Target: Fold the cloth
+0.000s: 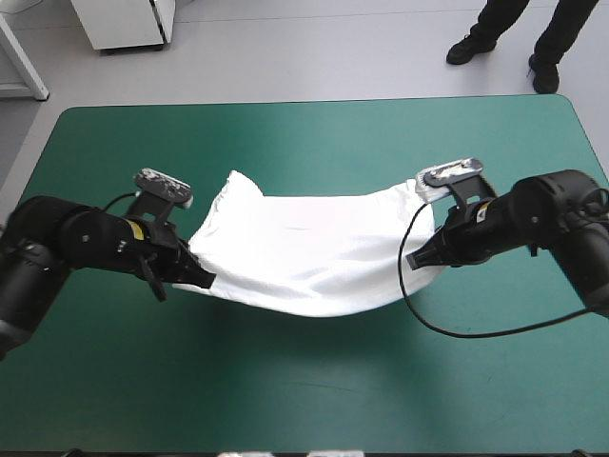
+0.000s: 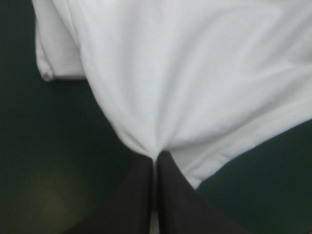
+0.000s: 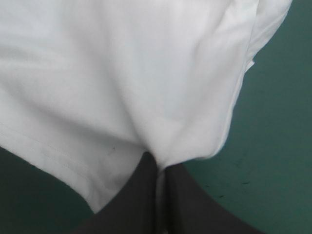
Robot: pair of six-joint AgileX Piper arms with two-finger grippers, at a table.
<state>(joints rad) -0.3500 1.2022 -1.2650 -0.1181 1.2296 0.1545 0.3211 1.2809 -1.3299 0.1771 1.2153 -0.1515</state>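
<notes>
Left claw [image 2: 155, 156] clamped on T-shirt [image 2: 195, 73] | right claw [image 3: 159, 162] clamped likewise | T-shirt sags between, over teal-green cover [image 1: 285, 133]

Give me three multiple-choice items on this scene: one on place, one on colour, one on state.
1. Where is the T-shirt? A. Strung between the left gripper and right gripper B. Heaped at the far edge C. On the floor
2. What colour is the cover? A. Brown B. Teal-green C. White
3. How is the left gripper? A. Wide open B. Shut on the T-shirt C. Out of view
A: each holds one side, the middle sagging. B: teal-green shows all round. B: its fingers pinch cloth.
</notes>
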